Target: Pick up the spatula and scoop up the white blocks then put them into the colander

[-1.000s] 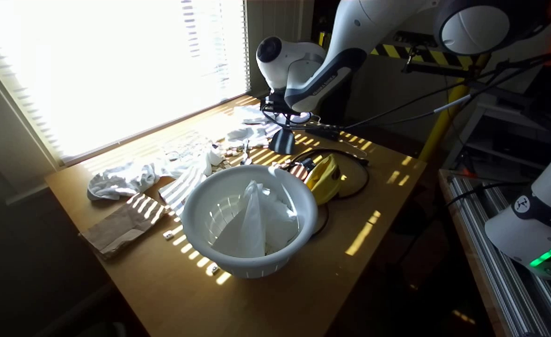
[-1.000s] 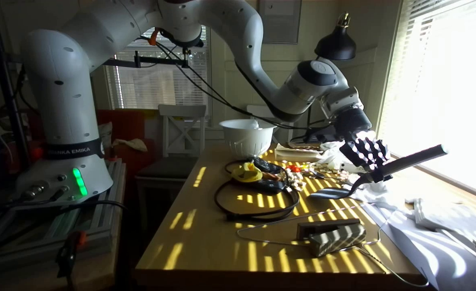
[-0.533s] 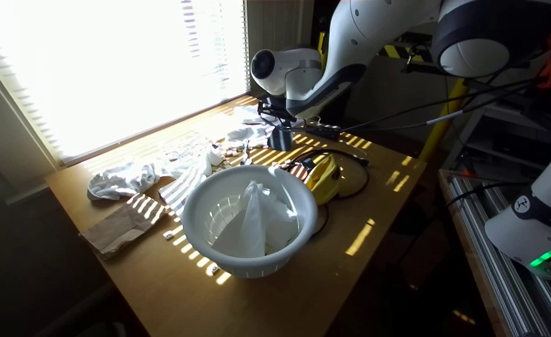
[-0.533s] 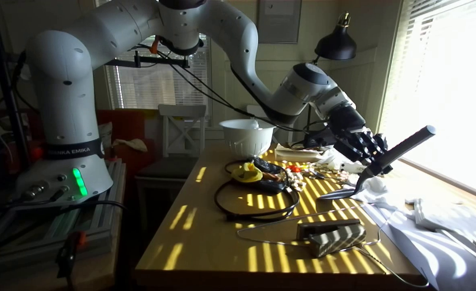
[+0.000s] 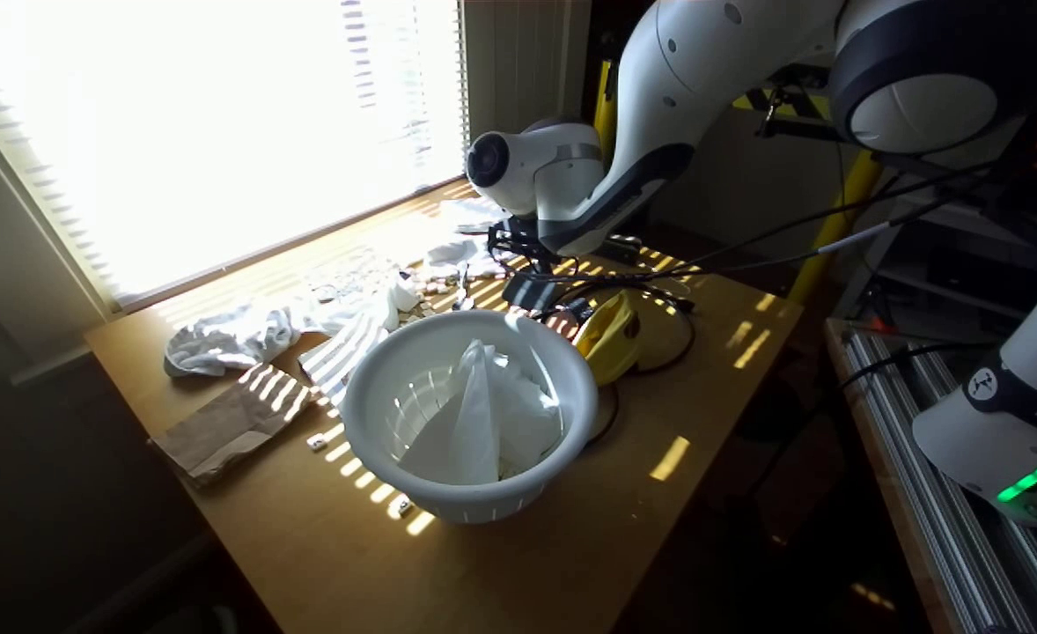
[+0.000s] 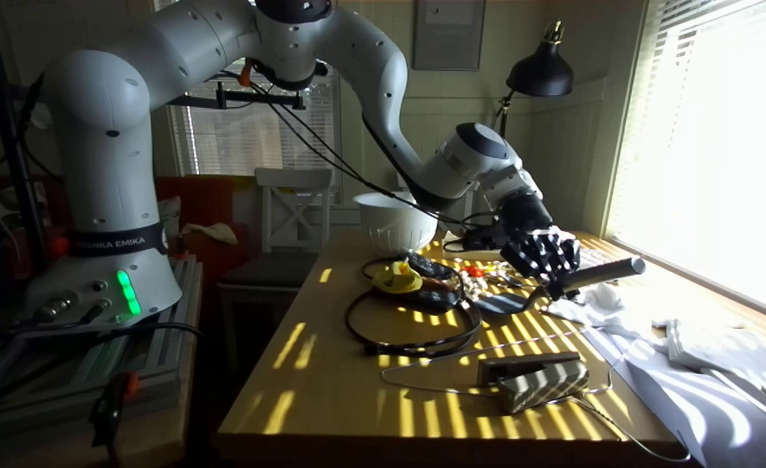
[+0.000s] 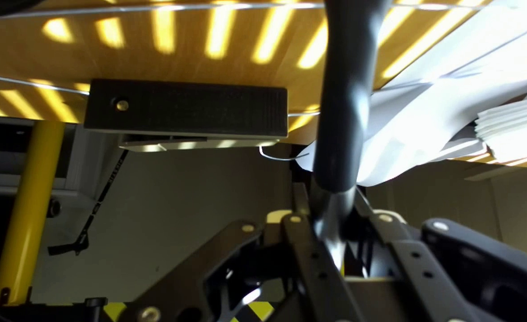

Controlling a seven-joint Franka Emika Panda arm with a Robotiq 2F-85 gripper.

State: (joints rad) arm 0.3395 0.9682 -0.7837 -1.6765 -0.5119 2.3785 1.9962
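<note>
My gripper [image 7: 333, 199] is shut on the spatula [image 7: 346, 103], gripping it where the dark handle meets the metal neck. In an exterior view the handle [image 6: 607, 273] slopes up to the right of the gripper [image 6: 560, 286]. The blade [image 6: 501, 303] lies low and nearly flat beside a heap of small white blocks [image 6: 475, 283]; whether it touches them or the table I cannot tell. The blade [image 5: 532, 292] also shows behind the colander [image 5: 582, 396], a big pale bowl with white paper-like sheets inside. Two stray blocks, one a white block [image 5: 317, 442], lie in front of it.
A black cable [image 6: 415, 351] loops around a yellow banana-like thing [image 6: 396, 279] close to the blade. A stapler-like tool [image 6: 542, 383] with thin wire sits at the near table end. White cloth [image 5: 237, 335] and a brown paper piece [image 5: 232, 423] lie by the window.
The gripper has come down and moved towards the heap of blocks, carrying the spatula. Its handle, steeper half a second ago, now lies flatter, and the blade is nearer the blocks.
</note>
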